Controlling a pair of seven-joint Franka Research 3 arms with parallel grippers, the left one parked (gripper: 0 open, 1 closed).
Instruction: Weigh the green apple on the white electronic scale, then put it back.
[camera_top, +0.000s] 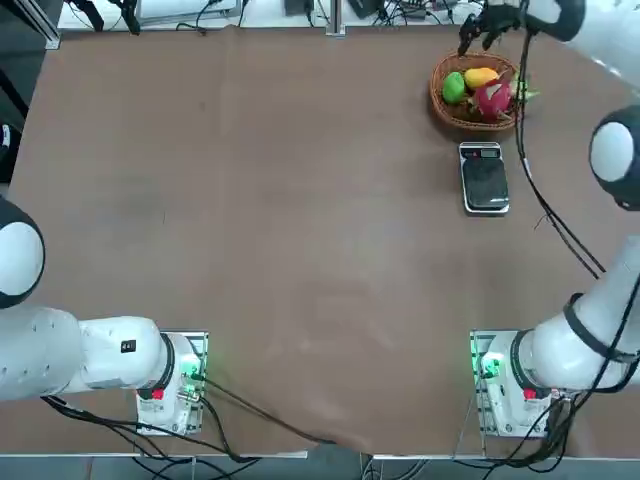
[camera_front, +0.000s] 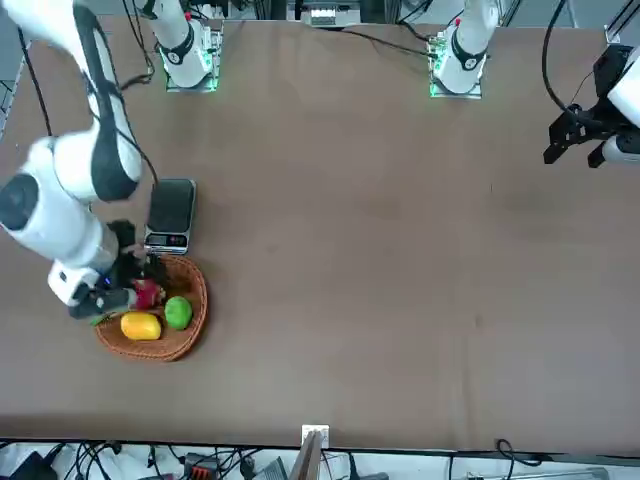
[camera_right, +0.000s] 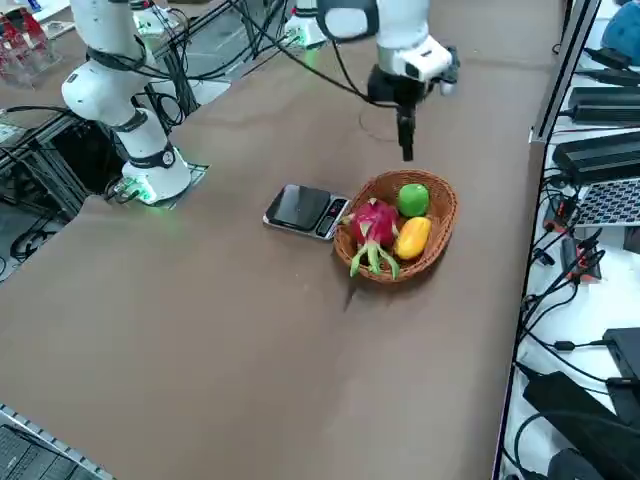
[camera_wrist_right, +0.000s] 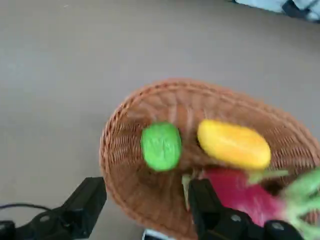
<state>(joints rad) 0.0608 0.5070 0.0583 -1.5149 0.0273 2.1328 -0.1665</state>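
Observation:
The green apple (camera_wrist_right: 161, 146) lies in a wicker basket (camera_wrist_right: 107, 150) beside a yellow-orange fruit (camera_wrist_right: 233, 144) and a pink dragon fruit (camera_wrist_right: 235, 192). My right gripper (camera_wrist_right: 147, 202) hangs open above the basket, its fingers spread wide with nothing between them. In the right side view the gripper (camera_right: 406, 135) is well above the apple (camera_right: 412, 198), over the basket's rim. The white electronic scale (camera_top: 484, 178) sits on the table right next to the basket (camera_top: 445, 108), with nothing on its dark platform. In the top view the apple (camera_top: 454, 87) lies at the basket's left side.
Basket and scale (camera_right: 305, 210) stand near the table's far right corner as the robot faces it. The table edge runs close behind the basket, with cables and equipment (camera_right: 600, 150) just beyond it. Brown tabletop (camera_top: 250, 200) stretches to the left.

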